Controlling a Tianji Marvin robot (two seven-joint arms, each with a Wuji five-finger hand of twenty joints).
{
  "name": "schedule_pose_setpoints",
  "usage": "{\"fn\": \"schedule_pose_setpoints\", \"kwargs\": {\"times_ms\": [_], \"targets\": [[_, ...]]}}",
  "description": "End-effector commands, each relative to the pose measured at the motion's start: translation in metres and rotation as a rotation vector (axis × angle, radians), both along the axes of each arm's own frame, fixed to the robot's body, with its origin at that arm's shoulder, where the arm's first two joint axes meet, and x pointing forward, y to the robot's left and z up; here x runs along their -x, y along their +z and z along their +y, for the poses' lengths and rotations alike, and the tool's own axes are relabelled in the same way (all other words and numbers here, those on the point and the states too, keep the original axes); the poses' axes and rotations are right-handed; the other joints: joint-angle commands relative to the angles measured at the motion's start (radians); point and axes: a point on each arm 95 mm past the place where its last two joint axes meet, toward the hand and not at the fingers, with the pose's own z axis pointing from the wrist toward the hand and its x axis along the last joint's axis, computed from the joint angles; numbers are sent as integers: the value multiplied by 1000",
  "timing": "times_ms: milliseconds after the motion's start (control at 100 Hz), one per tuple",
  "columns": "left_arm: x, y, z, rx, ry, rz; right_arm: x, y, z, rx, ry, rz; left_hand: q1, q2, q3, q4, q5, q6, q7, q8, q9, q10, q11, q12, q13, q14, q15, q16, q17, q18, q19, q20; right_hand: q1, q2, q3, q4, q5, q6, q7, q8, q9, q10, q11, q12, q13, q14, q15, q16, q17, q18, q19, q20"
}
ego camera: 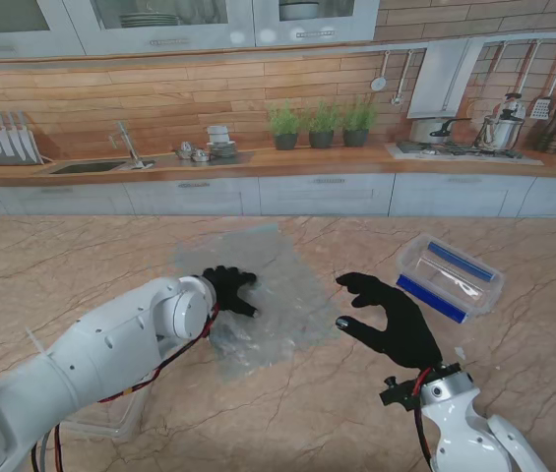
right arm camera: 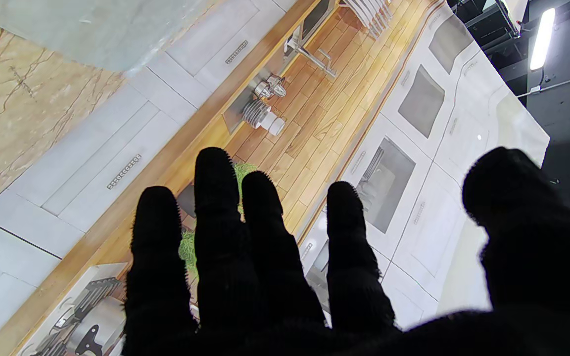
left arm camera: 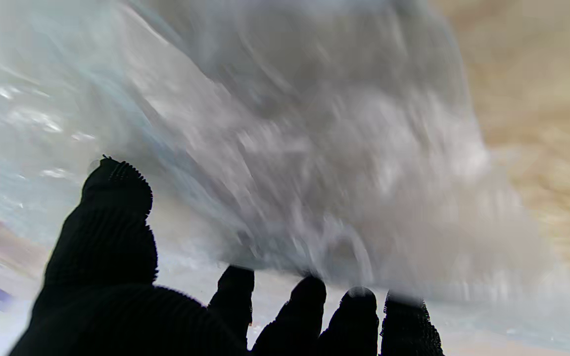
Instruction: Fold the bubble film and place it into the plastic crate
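Bubble film (ego camera: pixel 258 295) flat under left hand (ego camera: pixel 226 288); right hand (ego camera: pixel 391 317) apart.

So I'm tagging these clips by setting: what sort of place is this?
It looks like a kitchen, possibly a printed backdrop: a sink with faucet, a knife rack and a stove with pots line the wall behind the marble-look table.

marble table (ego camera: pixel 81 265), potted herbs (ego camera: pixel 322 125), sink (ego camera: pixel 91 167), stove pots (ego camera: pixel 464 133)
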Motion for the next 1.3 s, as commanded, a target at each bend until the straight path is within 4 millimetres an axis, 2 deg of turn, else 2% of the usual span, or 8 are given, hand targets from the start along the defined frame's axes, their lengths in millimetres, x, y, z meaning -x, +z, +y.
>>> {"fn": "schedule_pose_setpoints", "kwargs": {"times_ms": [0,230,380,510,600,730,1070,1290], "targets": [[19,-8,-20,-2,-89,32,2,1,4,-13,6,2,33,32,8,28,28,-24,34,5,33,-18,29,5,-17,-5,-1,11,-3,-21,8,18,-29,31,-5,-11,-10,-24,-8,-5,-2,-10,-9,2,7,-7,17,12,-10,4,25,19],[54,-3,-51,-51,-292,43,4,2,3,-17,7,-4,41,82,-29,24,29,-13,49,-7,55,-10,94,2,1,16,50,91,59,22,37,58,-32,37,-7,-10,-7,-23,-9,-6,0,-8,-10,1,7,-6,17,12,-9,5,24,20],[65,2,-60,-79,-292,25,5,2,3,-25,4,-7,64,94,-48,29,30,0,86,7,89,12,183,24,84,85,238,168,149,103,123,145,-37,46,-8,-9,-5,-20,-10,-7,2,-6,-11,1,7,-3,17,13,-10,6,24,20],[68,8,-63,-78,-266,51,6,3,3,-29,2,-8,76,99,-47,30,30,16,125,8,166,36,224,36,238,142,406,241,148,166,510,271,-39,52,-9,-9,-2,-23,-10,-7,3,-4,-12,1,7,-2,18,13,-10,8,23,21],[70,12,-64,-87,-273,66,6,3,3,-30,2,-10,77,106,-49,30,30,32,148,6,228,55,247,44,355,183,505,279,151,209,871,150,-38,52,-10,-8,-2,-21,-11,-7,4,-5,-12,1,9,-2,18,13,-8,7,24,21],[73,15,-65,-95,-271,104,6,3,3,-31,2,-8,75,117,-50,30,32,47,160,8,276,73,270,50,446,207,589,305,211,242,995,185,-39,54,-11,-8,-2,-21,-11,-8,3,-4,-13,1,8,0,18,13,-9,7,23,22],[85,19,-65,-62,-295,124,6,3,3,-33,2,-6,78,128,-53,30,38,53,178,10,287,73,273,47,437,220,585,288,202,254,991,188,-42,61,-13,-8,0,-22,-12,-8,5,-3,-13,0,7,2,18,13,-9,8,22,22],[86,16,-66,-126,-393,56,6,3,3,-37,2,-7,121,91,-30,33,53,47,193,15,274,49,274,49,409,178,551,272,178,229,942,163,-43,69,-14,-7,2,-21,-12,-8,6,-1,-14,0,7,2,17,13,-9,9,22,23]]}}
